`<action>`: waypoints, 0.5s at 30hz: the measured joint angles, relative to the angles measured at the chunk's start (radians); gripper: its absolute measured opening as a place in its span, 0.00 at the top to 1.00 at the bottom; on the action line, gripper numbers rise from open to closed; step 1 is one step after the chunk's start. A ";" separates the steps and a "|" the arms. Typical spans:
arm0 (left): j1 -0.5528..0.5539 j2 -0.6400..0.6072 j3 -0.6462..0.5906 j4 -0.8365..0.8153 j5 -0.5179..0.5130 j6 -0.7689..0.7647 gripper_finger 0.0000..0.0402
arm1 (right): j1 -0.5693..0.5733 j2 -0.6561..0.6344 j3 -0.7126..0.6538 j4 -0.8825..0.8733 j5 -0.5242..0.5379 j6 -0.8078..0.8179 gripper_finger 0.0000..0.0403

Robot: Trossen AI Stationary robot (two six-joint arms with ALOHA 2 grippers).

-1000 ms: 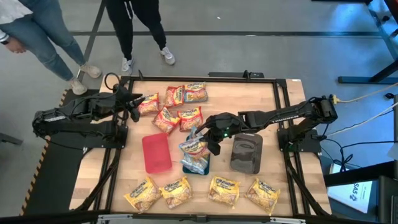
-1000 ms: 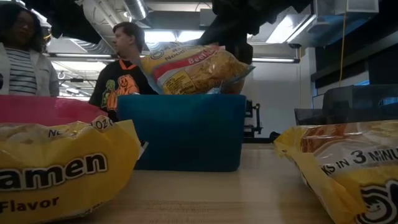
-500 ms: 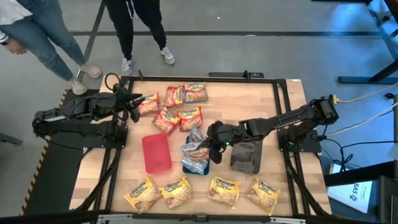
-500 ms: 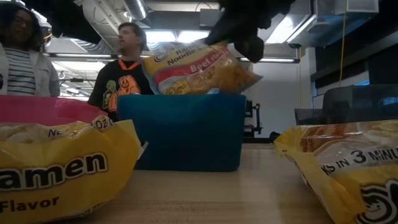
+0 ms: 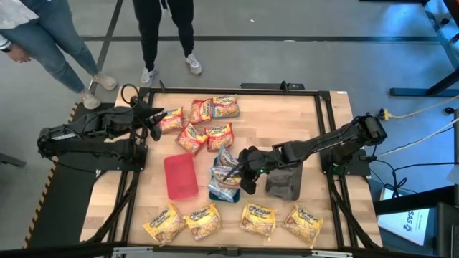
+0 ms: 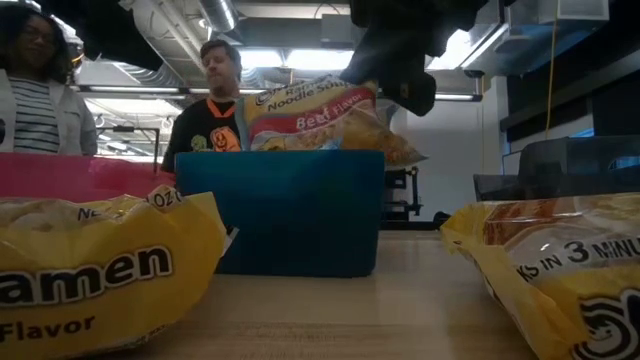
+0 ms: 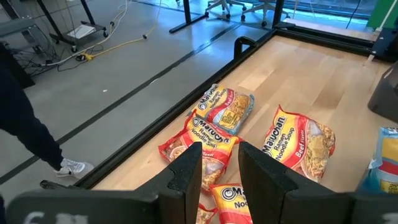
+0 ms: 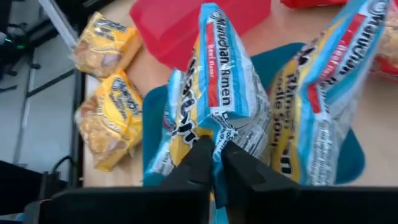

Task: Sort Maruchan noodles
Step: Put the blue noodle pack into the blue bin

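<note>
over teal tray: packet between right pincer fingers

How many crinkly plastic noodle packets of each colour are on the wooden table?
Red and orange crinkly plastic noodle packets, far side cluster: 4
Blue-edged crinkly plastic noodle packets, far side cluster: 1
Blue-edged crinkly plastic noodle packets, in the teal tray: 2
Yellow crinkly plastic noodle packets, near edge row: 4
Total: 11

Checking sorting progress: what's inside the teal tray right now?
Blue-edged Maruchan packets stand in the teal tray, one pinched by the right gripper. The tray's floor beneath them is covered.
</note>
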 joint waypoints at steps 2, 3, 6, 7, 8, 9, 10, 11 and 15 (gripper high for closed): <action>0.000 0.000 0.000 0.000 0.000 0.000 0.75 | 0.000 0.000 0.000 -0.003 -0.002 0.000 0.87; 0.000 0.000 0.000 0.000 0.000 0.000 0.75 | 0.000 0.000 0.000 -0.003 -0.001 0.000 0.85; 0.000 0.000 0.000 0.000 0.000 0.000 0.75 | 0.000 0.000 0.000 -0.002 0.002 0.000 0.76; 0.000 0.000 0.000 0.000 0.000 0.000 0.75 | 0.000 0.000 0.000 -0.002 0.002 0.000 0.74; 0.000 0.000 0.000 0.000 0.000 0.000 0.75 | 0.000 0.000 0.000 -0.001 0.002 0.000 0.71; 0.000 0.000 0.000 0.000 0.000 0.000 0.75 | 0.000 0.000 0.000 -0.001 0.002 0.000 0.69; 0.000 0.000 0.000 0.000 0.000 0.000 0.75 | -0.002 0.000 0.000 -0.002 0.002 0.000 0.66; 0.000 0.000 0.000 0.000 0.000 0.000 0.75 | -0.008 0.000 0.000 -0.002 0.000 0.000 0.64; 0.000 0.000 0.000 0.000 0.000 0.000 0.75 | -0.015 -0.013 0.000 0.005 -0.017 0.001 0.57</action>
